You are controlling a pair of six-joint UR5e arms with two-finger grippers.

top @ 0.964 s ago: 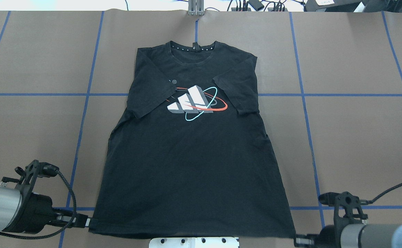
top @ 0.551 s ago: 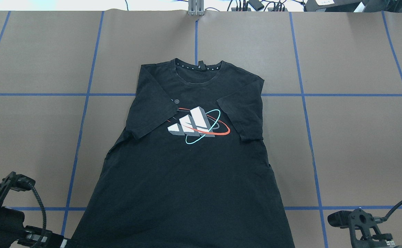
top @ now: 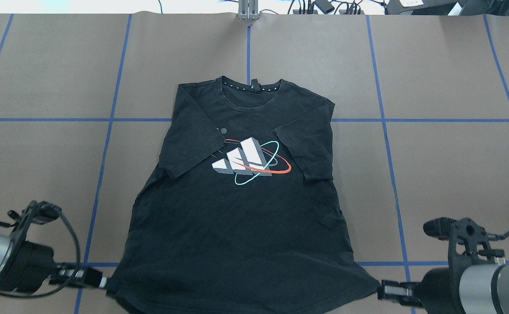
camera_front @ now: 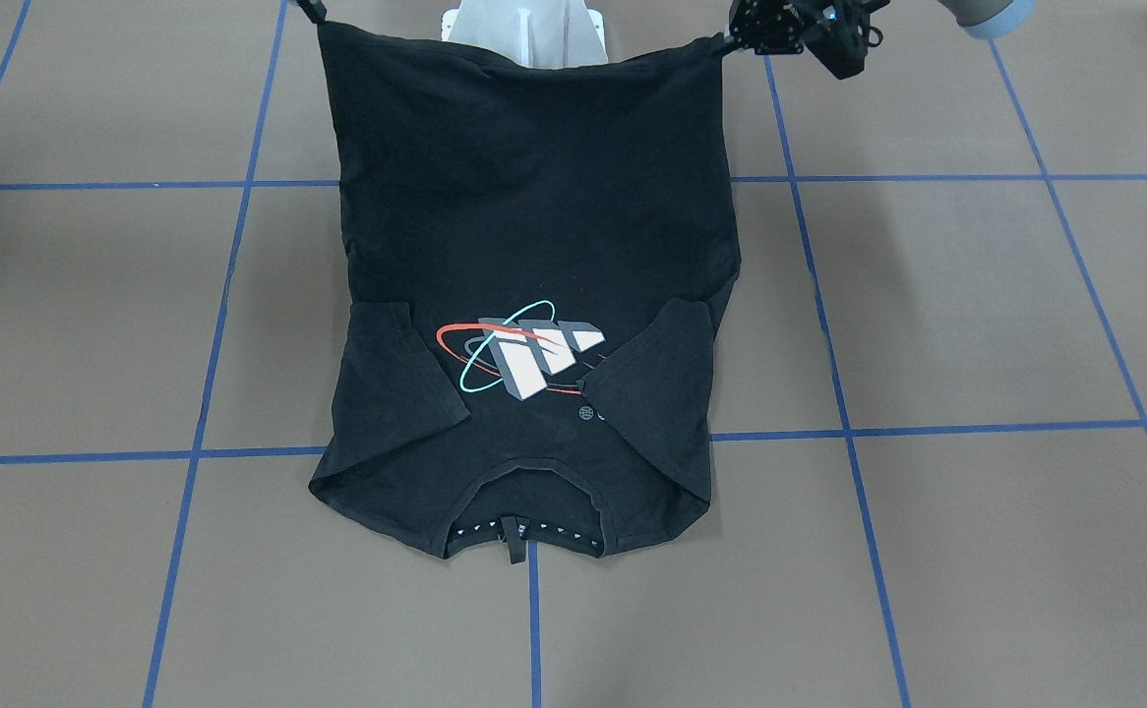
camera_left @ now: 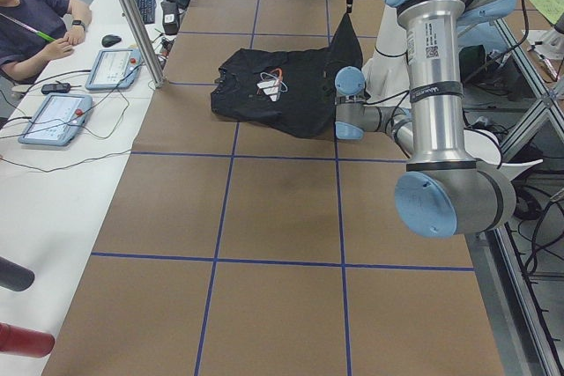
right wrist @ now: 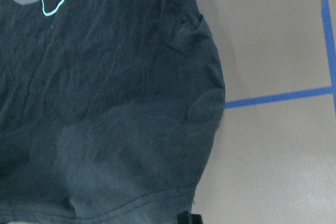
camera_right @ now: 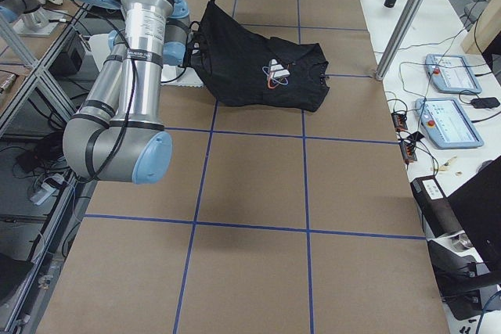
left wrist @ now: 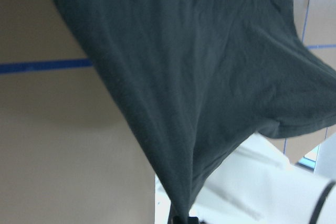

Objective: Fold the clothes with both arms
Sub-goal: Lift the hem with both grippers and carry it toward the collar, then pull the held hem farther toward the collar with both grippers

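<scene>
We hold the shirt [top: 245, 209] by its two hem corners, left gripper [top: 108, 284] and right gripper [top: 382, 290] both pinching cloth, so the hem can rise evenly for folding.

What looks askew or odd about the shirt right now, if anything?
Nothing is damaged. On the shirt, both sleeves are folded in over the chest at unequal slants, and one sleeve covers part of the logo. The left gripper and right gripper hold its hem corners.
</scene>
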